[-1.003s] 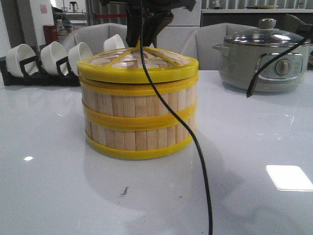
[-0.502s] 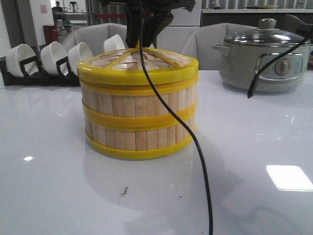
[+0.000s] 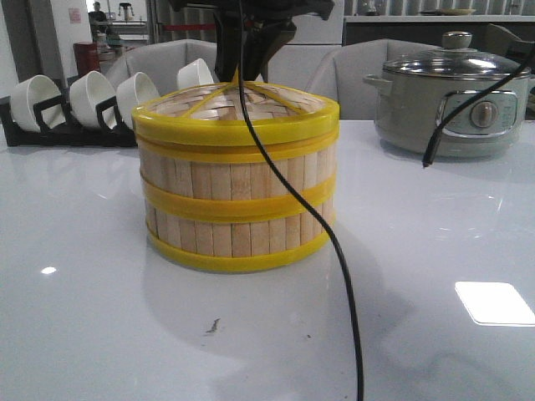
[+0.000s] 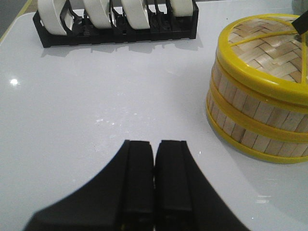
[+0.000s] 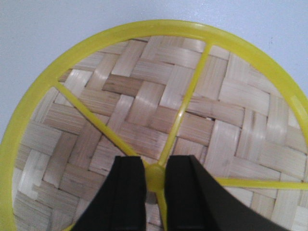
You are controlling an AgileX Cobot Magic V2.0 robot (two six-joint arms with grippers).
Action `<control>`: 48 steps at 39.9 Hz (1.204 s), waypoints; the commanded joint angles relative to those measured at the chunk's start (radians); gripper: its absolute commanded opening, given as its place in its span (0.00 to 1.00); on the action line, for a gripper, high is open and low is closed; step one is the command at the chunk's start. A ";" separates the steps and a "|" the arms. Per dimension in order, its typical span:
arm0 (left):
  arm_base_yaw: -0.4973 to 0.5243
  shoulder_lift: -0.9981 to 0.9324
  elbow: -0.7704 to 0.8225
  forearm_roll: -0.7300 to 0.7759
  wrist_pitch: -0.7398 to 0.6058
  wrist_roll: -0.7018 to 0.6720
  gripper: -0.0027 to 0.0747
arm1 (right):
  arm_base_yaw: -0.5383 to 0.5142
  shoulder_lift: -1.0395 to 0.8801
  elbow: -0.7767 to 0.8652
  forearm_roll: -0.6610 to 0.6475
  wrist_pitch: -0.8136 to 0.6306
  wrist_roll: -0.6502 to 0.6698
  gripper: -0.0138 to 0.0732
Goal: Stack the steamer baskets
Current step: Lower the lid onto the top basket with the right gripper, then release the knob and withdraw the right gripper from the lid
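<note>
Two steamer baskets stand stacked on the white table, the upper one (image 3: 238, 180) on the lower one (image 3: 238, 236), slat walls aligned. A flat woven yellow-rimmed lid (image 3: 238, 113) covers the top. My right gripper (image 5: 155, 166) reaches down onto the lid's centre, its fingers closed on either side of the yellow hub knob (image 5: 155, 177). In the front view the right gripper (image 3: 241, 75) is dark above the lid. My left gripper (image 4: 154, 144) hovers shut and empty over bare table, to the left of the stacked steamer baskets (image 4: 255, 120).
A black rack of white cups (image 3: 84, 100) stands at the back left. A grey-green electric pot (image 3: 451, 92) sits at the back right. A black cable (image 3: 334, 242) hangs across the front view before the stack. Chairs line the far side.
</note>
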 commanded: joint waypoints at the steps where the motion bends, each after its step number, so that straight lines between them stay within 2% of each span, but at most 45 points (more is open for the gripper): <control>1: 0.001 -0.002 -0.028 -0.002 -0.077 -0.007 0.15 | 0.001 -0.067 -0.033 0.008 -0.050 -0.007 0.42; 6: 0.001 -0.002 -0.028 -0.002 -0.077 -0.007 0.15 | 0.001 -0.067 -0.033 0.008 -0.047 -0.007 0.52; 23: 0.001 -0.002 -0.028 -0.002 -0.077 -0.007 0.15 | 0.000 -0.086 -0.034 -0.022 -0.051 -0.007 0.52; 30: 0.001 -0.002 -0.028 -0.002 -0.077 -0.007 0.15 | -0.043 -0.147 -0.034 -0.067 -0.070 -0.007 0.52; 33: 0.001 -0.002 -0.028 -0.002 -0.077 -0.007 0.15 | -0.077 -0.180 -0.031 -0.074 -0.072 -0.007 0.50; 40: 0.001 -0.002 -0.028 -0.002 -0.077 -0.007 0.15 | -0.186 -0.288 0.046 -0.074 -0.076 -0.007 0.35; 48: 0.001 -0.002 -0.028 -0.002 -0.077 -0.007 0.15 | -0.309 -0.494 0.321 -0.074 -0.188 -0.007 0.22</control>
